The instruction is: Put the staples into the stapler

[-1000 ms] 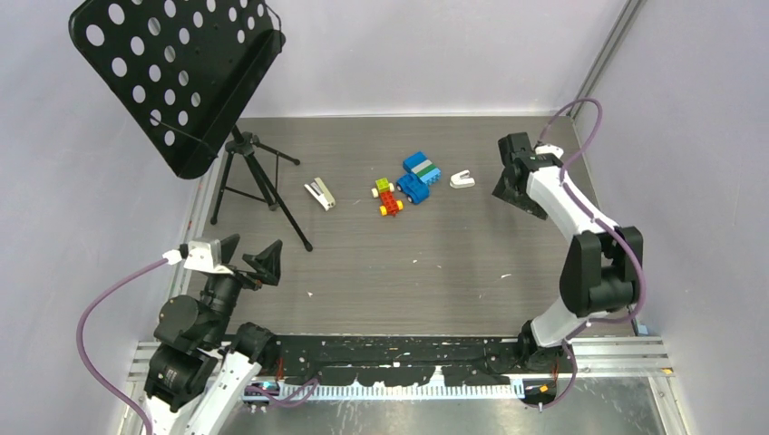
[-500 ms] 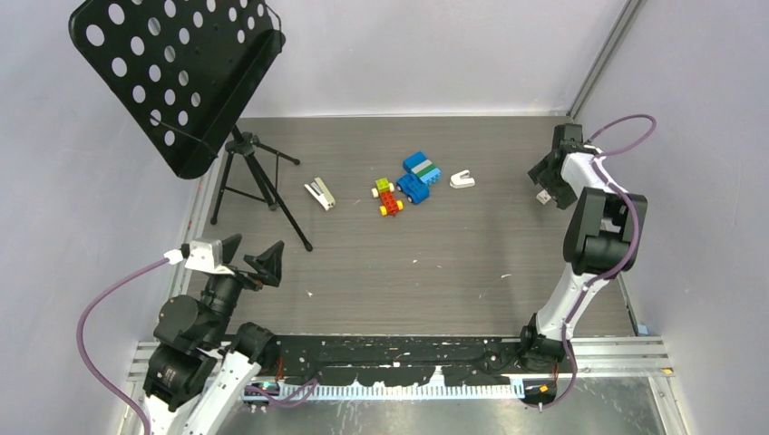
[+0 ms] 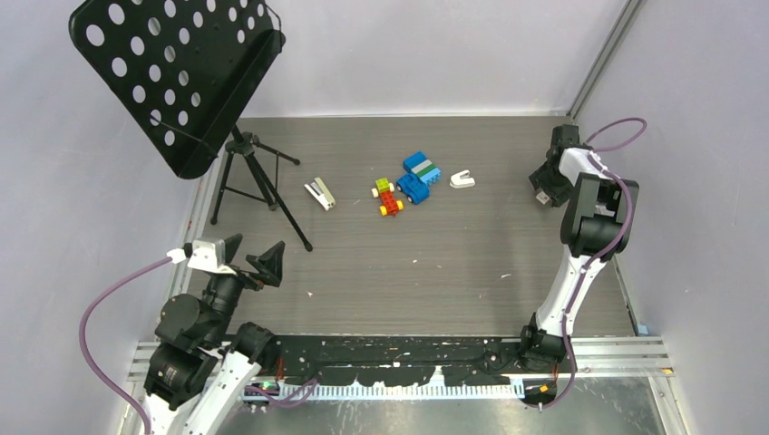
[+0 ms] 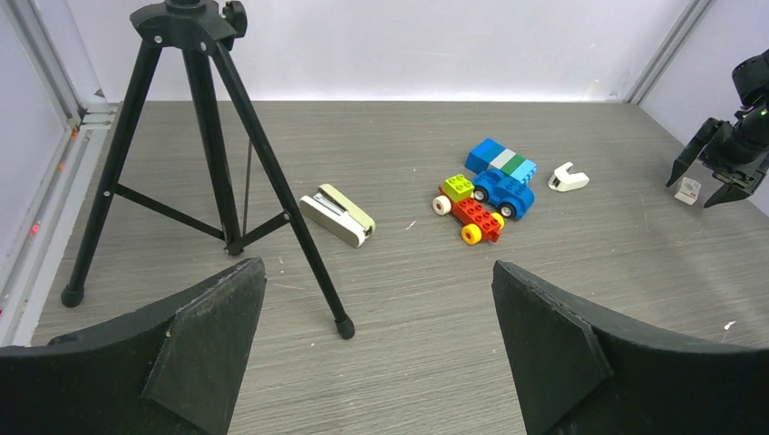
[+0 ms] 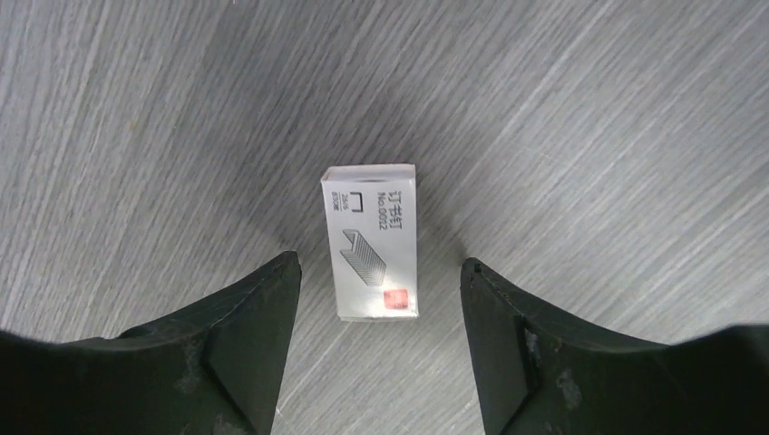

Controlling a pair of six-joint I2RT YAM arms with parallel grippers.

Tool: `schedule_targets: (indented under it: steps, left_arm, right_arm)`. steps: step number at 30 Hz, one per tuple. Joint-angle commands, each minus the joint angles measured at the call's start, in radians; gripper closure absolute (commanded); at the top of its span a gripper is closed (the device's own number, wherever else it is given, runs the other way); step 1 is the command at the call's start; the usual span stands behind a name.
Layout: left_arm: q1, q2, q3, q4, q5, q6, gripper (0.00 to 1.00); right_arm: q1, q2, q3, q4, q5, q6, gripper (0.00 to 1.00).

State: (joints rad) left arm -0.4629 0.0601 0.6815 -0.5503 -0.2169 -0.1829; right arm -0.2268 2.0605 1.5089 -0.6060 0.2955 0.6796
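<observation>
Jaws of my right gripper (image 5: 378, 265) stand open astride a small white box (image 5: 370, 240) I judge light and stiff; I'd pinch its long sides.

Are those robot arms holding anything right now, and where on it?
Nothing is held. The right tool straddles the small white box on the table, with a gap on each side; the left tool hangs open and empty.

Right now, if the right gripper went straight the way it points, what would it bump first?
Most likely the small white box on the table: the right gripper points down at it at a slant, open fingers either side. The fingertips might touch the table first.
</observation>
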Motion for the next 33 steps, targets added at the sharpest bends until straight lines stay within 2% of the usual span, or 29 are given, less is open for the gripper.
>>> schedule_targets:
  steps: [1, 11, 19, 22, 26, 33]
  left_arm:
    - [-0.003, 0.017, -0.003, 0.049, 0.007, 0.016, 0.02]
    - [-0.003, 0.015, -0.003, 0.048, 0.004, 0.017, 0.02]
    - [-0.003, 0.018, -0.005, 0.044, 0.01, 0.017, 0.02]
    - [-0.003, 0.022, -0.003, 0.04, 0.006, 0.017, 0.02]
    - [-0.003, 0.035, -0.003, 0.038, 0.003, 0.017, 0.02]
    - [-0.002, 0.074, -0.002, 0.037, 0.022, 0.016, 0.02]
  right_arm:
    - [-0.005, 0.039, 0.056, -0.018, 0.008, -0.025, 0.34]
    - [-0.003, -0.02, -0.023, -0.001, -0.036, -0.032, 0.57]
    - [0.083, -0.178, -0.189, 0.015, -0.06, -0.075, 0.61]
    - [0.168, -0.237, -0.253, 0.01, -0.044, -0.098, 0.61]
    - [0.341, -0.315, -0.331, 0.018, -0.052, -0.121, 0.61]
    - [0.697, -0.411, -0.387, 0.031, -0.107, -0.229, 0.61]
